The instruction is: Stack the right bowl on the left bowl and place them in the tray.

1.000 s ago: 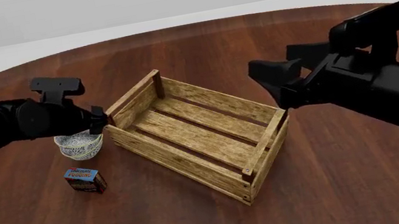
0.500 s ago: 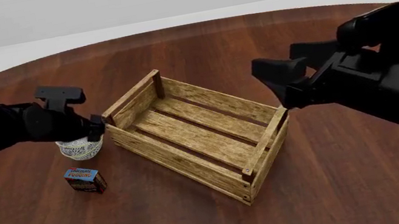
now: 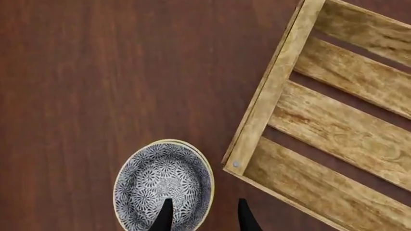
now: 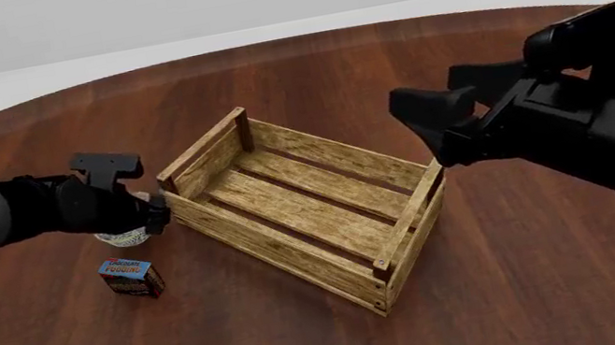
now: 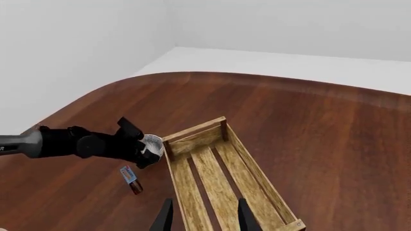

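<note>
Since the earlier frame, the left end effector [image 4: 151, 216] has been lowered over the stacked bowls [image 3: 163, 187], its fingers parted astride the rim, beside the tray [image 4: 300, 202]. The right end effector [image 5: 200, 216] is held open above the tray.

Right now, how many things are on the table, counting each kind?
bowls: 2, one stacked in the other
tray: 1
small box: 1
Total: 4
</note>
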Tool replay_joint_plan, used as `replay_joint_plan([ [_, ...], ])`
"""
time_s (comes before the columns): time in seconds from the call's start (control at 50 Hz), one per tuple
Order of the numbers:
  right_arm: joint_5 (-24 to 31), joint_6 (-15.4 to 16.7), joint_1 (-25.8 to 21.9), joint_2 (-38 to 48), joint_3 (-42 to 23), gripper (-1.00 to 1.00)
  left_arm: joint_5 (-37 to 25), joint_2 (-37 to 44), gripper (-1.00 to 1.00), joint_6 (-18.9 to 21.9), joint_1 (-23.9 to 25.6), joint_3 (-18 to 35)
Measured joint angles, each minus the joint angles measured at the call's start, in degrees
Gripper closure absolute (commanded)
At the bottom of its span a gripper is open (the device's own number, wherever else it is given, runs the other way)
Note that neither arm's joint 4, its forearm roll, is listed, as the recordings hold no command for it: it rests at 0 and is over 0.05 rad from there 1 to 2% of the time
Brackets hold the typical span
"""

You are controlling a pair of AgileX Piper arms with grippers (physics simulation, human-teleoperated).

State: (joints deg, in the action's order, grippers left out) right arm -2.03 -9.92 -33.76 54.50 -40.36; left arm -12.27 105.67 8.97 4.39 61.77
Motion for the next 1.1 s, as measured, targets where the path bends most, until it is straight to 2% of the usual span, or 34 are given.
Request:
replay_joint_plan([
  [0.56, -0.13, -0.20, -0.08, -0.05, 0.12, -1.00, 3.94, 4.85, -1.00, -0.40, 0.41, -1.18],
  [0.58, -0.14, -0.21, -0.08, -0.02, 0.12, -1.00, 4.07, 4.88, 1.00, -0.45, 0.44, -1.21],
  [1.1, -0.47, -0.24, -0.06, 0.67, 0.00, -1.00, 4.88, 3.81, 1.00, -0.67, 0.26, -1.18],
])
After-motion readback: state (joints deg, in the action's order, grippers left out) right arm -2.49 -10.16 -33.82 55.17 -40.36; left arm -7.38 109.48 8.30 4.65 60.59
